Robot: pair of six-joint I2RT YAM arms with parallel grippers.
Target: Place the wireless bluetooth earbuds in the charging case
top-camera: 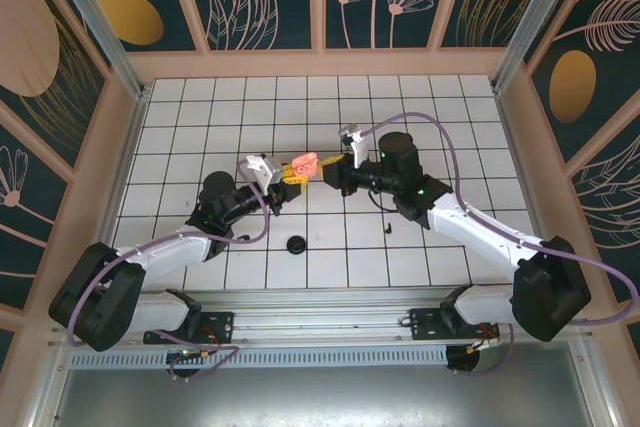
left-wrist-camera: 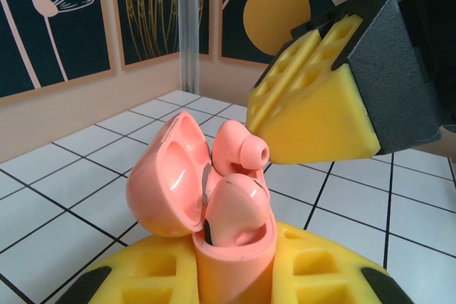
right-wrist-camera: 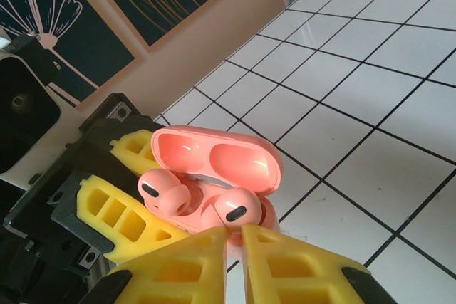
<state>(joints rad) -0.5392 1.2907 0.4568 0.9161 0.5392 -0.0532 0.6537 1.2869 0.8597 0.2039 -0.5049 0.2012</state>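
Earbuds (right-wrist-camera: 239,210) poke from charging case (right-wrist-camera: 214,158) in left jaws; right jaws clenched alongside.

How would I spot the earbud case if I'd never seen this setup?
Look at the middle of the white tiled table. There the left gripper pinches the case. It is a salmon-pink shell with its lid flipped open, unlike the flat black disc lying loose nearer the front.
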